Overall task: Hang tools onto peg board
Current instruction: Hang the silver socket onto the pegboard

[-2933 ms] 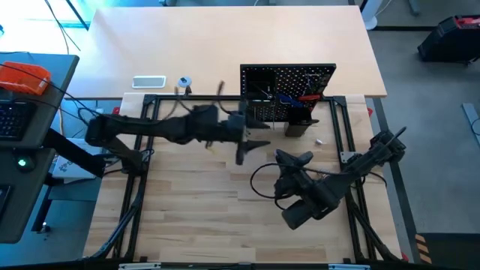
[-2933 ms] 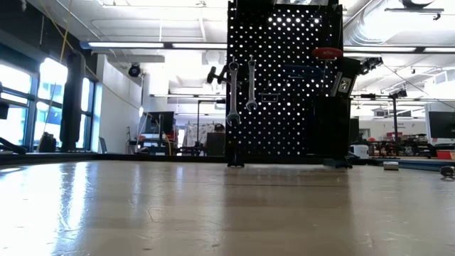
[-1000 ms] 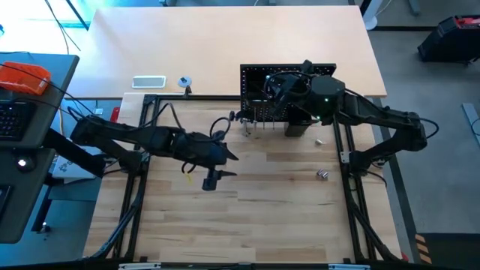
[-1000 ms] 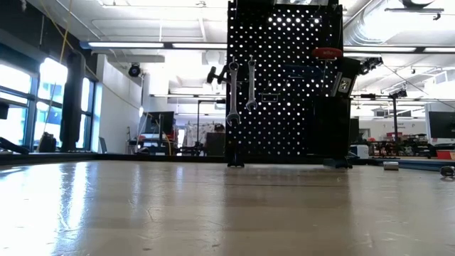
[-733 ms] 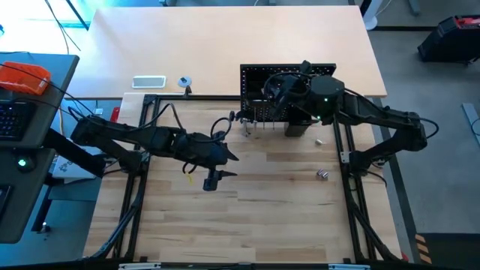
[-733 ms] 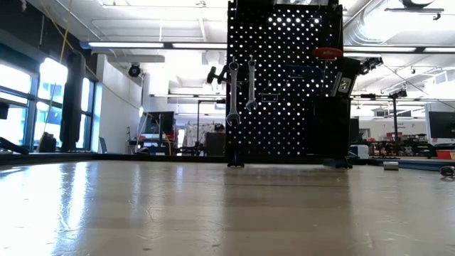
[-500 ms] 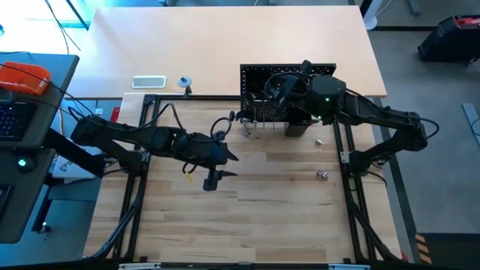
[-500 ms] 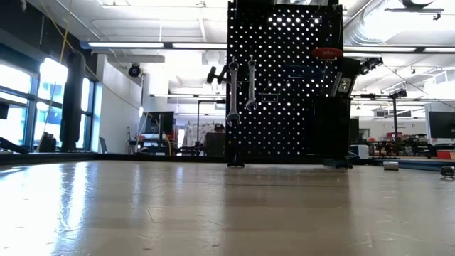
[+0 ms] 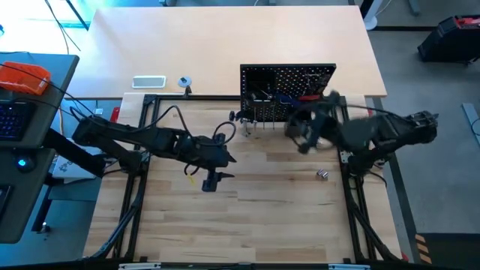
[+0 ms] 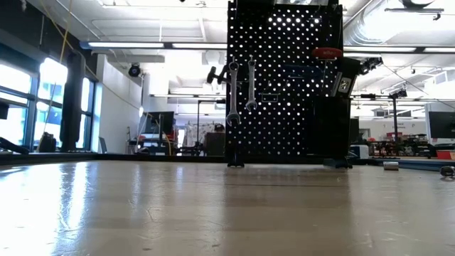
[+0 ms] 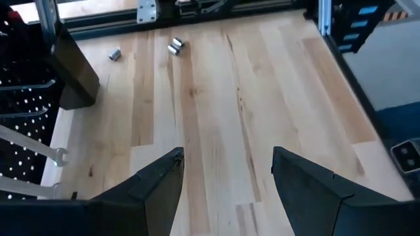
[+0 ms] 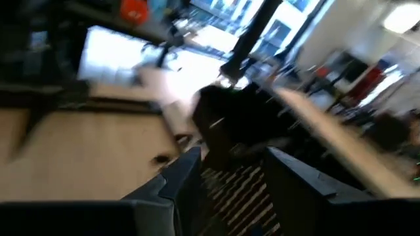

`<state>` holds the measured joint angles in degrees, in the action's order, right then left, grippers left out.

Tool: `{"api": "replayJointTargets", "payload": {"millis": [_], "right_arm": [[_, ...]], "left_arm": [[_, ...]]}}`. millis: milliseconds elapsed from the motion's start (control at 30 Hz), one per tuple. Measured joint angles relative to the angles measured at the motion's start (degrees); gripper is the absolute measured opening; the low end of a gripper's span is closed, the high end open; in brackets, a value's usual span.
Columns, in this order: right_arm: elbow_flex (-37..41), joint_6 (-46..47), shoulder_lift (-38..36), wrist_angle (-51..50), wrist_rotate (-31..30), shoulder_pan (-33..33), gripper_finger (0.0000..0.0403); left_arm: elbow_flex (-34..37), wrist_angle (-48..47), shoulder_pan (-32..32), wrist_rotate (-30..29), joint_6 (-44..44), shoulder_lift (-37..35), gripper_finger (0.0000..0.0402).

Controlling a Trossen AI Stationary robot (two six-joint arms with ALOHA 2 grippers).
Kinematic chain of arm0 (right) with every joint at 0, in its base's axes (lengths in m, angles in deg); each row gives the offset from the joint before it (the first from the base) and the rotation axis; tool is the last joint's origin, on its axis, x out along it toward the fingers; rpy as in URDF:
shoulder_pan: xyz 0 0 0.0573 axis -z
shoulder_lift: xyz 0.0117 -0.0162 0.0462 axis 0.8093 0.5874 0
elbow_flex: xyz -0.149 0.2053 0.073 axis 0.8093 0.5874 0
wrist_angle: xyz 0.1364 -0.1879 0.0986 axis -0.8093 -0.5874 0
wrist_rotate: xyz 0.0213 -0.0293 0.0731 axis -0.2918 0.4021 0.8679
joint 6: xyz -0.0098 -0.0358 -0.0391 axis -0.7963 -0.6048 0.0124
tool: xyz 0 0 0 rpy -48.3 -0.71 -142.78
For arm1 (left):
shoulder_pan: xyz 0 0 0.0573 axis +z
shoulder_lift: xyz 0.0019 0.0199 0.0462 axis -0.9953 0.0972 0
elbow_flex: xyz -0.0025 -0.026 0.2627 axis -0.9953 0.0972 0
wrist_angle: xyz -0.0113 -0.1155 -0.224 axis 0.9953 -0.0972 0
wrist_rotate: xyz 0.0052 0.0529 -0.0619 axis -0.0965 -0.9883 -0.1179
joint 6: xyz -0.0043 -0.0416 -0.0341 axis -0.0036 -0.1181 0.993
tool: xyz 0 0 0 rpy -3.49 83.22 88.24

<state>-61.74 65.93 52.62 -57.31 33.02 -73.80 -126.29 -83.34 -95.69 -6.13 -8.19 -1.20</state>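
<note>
The black peg board [image 9: 287, 94] stands upright at the table's far edge. Two silver wrenches [image 10: 232, 92] hang from its hooks, with a red-handled screwdriver [image 10: 327, 52] high on it and a black bin [image 10: 330, 128] at its lower right. My right gripper [image 9: 298, 141] is blurred, just in front of the board, and in its wrist view it is open [image 12: 230, 177] with nothing between the fingers. My left gripper [image 9: 227, 157] hovers open [image 11: 226, 177] over the table's middle. Small metal bits [image 9: 322, 174] lie on the table.
Two loose bits [image 11: 174, 46] lie near the table's right rail, right of the bin [image 11: 72, 65]. Bare wood spreads across the table's middle and near half [image 9: 247, 225]. A black frame rail [image 9: 352, 202] runs along each side.
My right gripper has drawn back quickly from the upper part of the peg board toward the table's near edge, and now shows blurred in front of the board. The tools on the board hang as before.
</note>
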Motion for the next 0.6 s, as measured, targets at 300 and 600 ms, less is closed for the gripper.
{"api": "replayJointTargets", "payload": {"millis": [300, 600], "right_arm": [[1.67, 43.12, -0.1, -29.98, 9.04, -13.39, 0.0158], [13.44, 78.53, -0.06, -43.81, 19.36, -20.8, 0.0158]], "left_arm": [[-0.02, 1.14, -0.02, 0.59, -4.76, 8.61, 0.0223], [0.04, 9.55, 0.37, 1.32, -6.76, 19.66, 0.0222]]}}
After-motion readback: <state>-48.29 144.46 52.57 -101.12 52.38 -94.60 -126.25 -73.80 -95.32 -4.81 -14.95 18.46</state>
